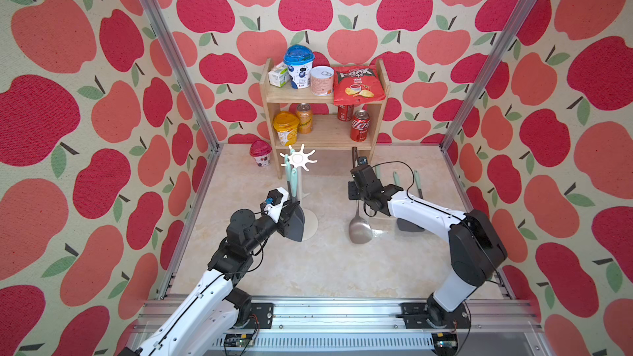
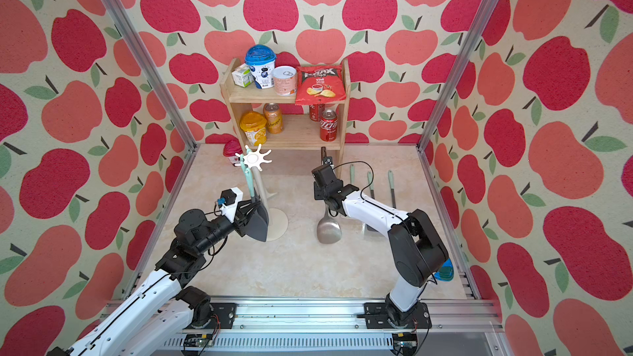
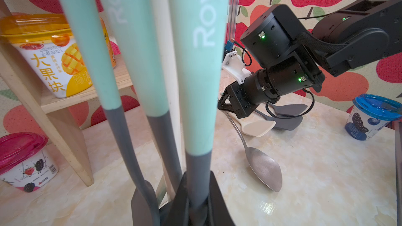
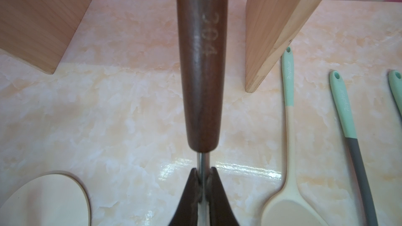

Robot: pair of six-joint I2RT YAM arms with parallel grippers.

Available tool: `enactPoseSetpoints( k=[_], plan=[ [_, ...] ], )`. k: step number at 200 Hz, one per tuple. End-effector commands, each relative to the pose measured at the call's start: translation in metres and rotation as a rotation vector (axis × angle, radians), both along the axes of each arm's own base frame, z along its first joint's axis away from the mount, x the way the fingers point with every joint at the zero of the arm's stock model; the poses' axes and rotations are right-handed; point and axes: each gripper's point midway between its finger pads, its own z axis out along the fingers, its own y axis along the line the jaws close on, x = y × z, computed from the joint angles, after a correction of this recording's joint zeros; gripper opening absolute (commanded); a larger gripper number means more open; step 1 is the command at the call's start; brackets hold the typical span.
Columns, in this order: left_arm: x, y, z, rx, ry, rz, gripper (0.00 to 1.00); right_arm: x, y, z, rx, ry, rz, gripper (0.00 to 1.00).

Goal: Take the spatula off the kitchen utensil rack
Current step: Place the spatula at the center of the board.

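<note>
A robot test cell dressed up as a kitchen corner, not a real home. Aluminium posts point(image 1: 171, 53) frame it, and the walls point(image 1: 352, 11) are cloth printed with big apples. A left arm point(image 1: 205, 296) and a right arm point(image 1: 424, 214) are bolted to a metal rail point(image 1: 325, 313) at the front edge of a marble-look desk point(image 1: 325, 268). The kitchen part is props. A wooden shelf point(image 1: 329, 131) at the back holds a chips bag point(image 1: 358, 87), cans point(image 1: 359, 126) and yoghurt cups point(image 1: 298, 66). A white rack point(image 1: 298, 158) has a teal-handled spatula point(image 3: 200, 83) hanging among others. A steel spoon point(image 1: 360, 229) shows beside a row of utensils point(image 4: 343, 105) lying on the desk.
</note>
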Motion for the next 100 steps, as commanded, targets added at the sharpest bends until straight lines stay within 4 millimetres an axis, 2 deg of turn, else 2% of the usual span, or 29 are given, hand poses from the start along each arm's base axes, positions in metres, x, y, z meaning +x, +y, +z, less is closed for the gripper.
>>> enactPoseSetpoints(
  k=[1, 61, 100],
  plan=[
    [-0.0114, 0.0014, -0.0628, 0.105, 0.183, -0.025, 0.0, -0.0016, -0.002, -0.0096, 0.013, 0.006, -0.026, 0.0],
    [-0.0105, -0.0002, -0.0649, 0.106, 0.191, -0.031, 0.0, -0.009, -0.0099, -0.0013, 0.008, -0.013, -0.036, 0.0],
    [-0.0115, 0.0006, -0.0648, 0.106, 0.188, -0.03, 0.0, -0.0046, -0.0079, -0.0089, -0.006, -0.002, -0.033, 0.0]
  ],
)
